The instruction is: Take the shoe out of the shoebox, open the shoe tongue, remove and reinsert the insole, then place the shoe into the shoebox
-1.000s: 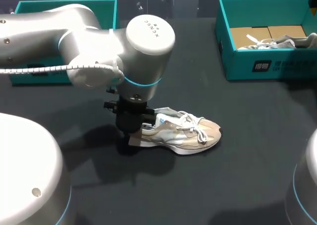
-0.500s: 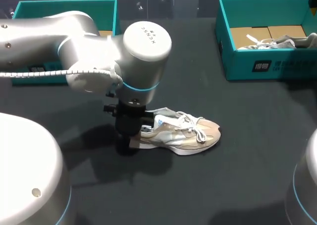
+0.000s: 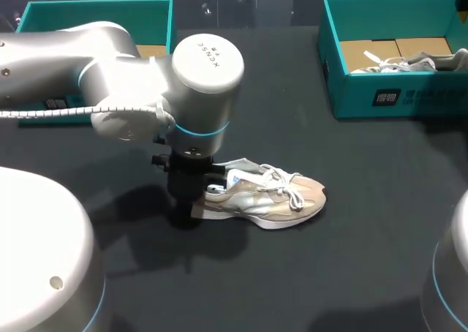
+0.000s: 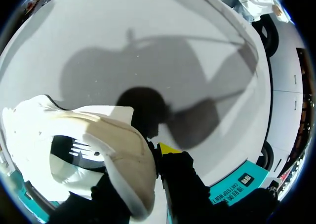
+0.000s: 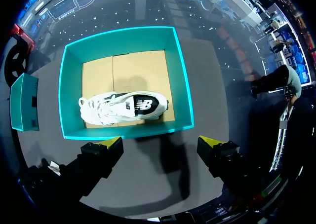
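Note:
A beige and white sneaker (image 3: 274,197) stands upright on the dark table, toe pointing right. My left gripper (image 3: 191,204) comes straight down on its heel. In the left wrist view the padded heel collar of the sneaker (image 4: 113,140) sits between the fingers of my left gripper (image 4: 153,160), which is shut on it; one yellow fingertip (image 4: 168,147) shows outside the heel, and the other finger is hidden inside the shoe. My right gripper (image 5: 161,142) hangs open high above the right shoebox (image 5: 180,76), holding nothing.
The right shoebox (image 3: 365,94) at the back right holds a second, white sneaker (image 5: 123,105) on a cardboard floor. Another teal shoebox (image 3: 95,10) stands at the back left, partly hidden behind my left arm (image 3: 131,83).
My left arm's wrist has shifted a little to the left while still gripping the heel. The sneaker has hardly moved. The right arm has kept still.

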`<state>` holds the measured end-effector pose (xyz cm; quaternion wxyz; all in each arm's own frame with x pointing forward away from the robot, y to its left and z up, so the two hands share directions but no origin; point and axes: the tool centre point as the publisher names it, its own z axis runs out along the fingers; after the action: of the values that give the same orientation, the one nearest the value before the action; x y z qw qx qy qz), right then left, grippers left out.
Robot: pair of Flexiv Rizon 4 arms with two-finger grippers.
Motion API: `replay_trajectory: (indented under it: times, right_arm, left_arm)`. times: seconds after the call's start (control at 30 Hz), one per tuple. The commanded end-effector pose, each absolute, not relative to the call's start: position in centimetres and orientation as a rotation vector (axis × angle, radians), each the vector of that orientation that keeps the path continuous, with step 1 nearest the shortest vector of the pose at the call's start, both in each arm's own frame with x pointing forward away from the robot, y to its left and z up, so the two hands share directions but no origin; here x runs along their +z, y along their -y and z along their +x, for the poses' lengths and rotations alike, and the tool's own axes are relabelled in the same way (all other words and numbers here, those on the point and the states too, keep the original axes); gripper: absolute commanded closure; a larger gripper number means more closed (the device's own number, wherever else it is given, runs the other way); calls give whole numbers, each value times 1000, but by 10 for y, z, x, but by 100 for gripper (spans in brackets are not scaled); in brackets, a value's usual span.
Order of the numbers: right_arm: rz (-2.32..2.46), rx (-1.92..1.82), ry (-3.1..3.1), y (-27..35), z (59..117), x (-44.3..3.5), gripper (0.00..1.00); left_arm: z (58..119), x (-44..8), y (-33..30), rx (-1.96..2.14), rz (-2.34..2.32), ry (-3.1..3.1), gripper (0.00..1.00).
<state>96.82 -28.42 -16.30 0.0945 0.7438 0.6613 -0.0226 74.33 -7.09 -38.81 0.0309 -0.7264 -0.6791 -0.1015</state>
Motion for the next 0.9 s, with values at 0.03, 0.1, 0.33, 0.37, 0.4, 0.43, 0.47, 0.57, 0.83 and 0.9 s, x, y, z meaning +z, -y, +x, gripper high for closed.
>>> replay_trajectory:
  times: [0.03, 0.1, 0.33, 0.37, 0.4, 0.43, 0.47, 0.57, 0.83, 0.9]
  right_arm:
    - [2206, -69, -1961, 284, 968, -163, 0]
    - [2206, -69, -1961, 284, 968, -163, 0]
    - [2206, -69, -1961, 284, 968, -163, 0]
    - [2206, -69, -1961, 284, 968, -163, 0]
    - [2206, -69, -1961, 284, 968, -163, 0]
    - [2206, -69, -1961, 284, 968, -163, 0]
    - [2206, -69, -1961, 284, 968, -163, 0]
    - [2206, -69, -1961, 284, 968, -163, 0]
    - [2206, -69, -1961, 284, 968, -163, 0]
    - [2206, -69, -1961, 284, 968, -163, 0]
  left_arm:
    - [744, -394, 68, -304, -2257, 2094, 100]
    - [744, -393, 68, -299, -2271, 2090, 91]
    - [744, -388, 69, -270, -2282, 2096, 55]
    - [744, -387, 70, -264, -2284, 2098, 51]
    - [743, -385, 70, -259, -2286, 2102, 46]
    - [743, -382, 70, -249, -2290, 2110, 39]
    - [742, -380, 70, -240, -2293, 2115, 34]
    - [739, -368, 70, -185, -2303, 2152, 4]
    - [725, -331, 72, 5, -2318, 2231, 0]
    - [720, -321, 71, 49, -2316, 2252, 0]
